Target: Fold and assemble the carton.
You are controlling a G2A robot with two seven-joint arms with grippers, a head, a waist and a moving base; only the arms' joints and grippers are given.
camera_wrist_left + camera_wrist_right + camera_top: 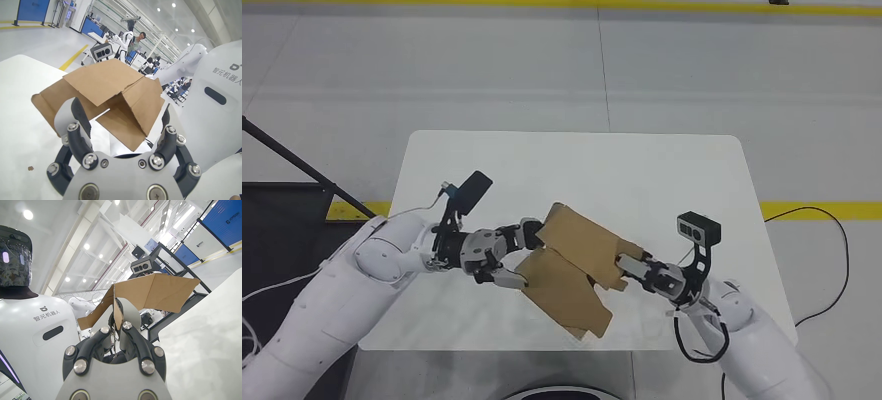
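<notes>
Opening of the carton into a tube is judged to be the step in hand: the brown blank is only partly spread, its panels bent into a shallow tent and its flaps not yet folded in. It is held off the table, over the near middle, between the two arms. One end panel is pinched edge-on by the right gripper, whose fingers are closed on the cardboard. The fingers of the left gripper are spread wide on either side of the other end, one lying against a flap, and nothing is clamped between them.

The long axis is judged to run across the table from one gripper to the other, slightly skewed, with the hollow end turned toward the left gripper and the ridge of the fold uppermost.

A grip on a free wall or flap is called for next from the left fingers, so that the walls can be pulled square against the right-hand hold; thin board may buckle if it is squeezed off a crease
</notes>
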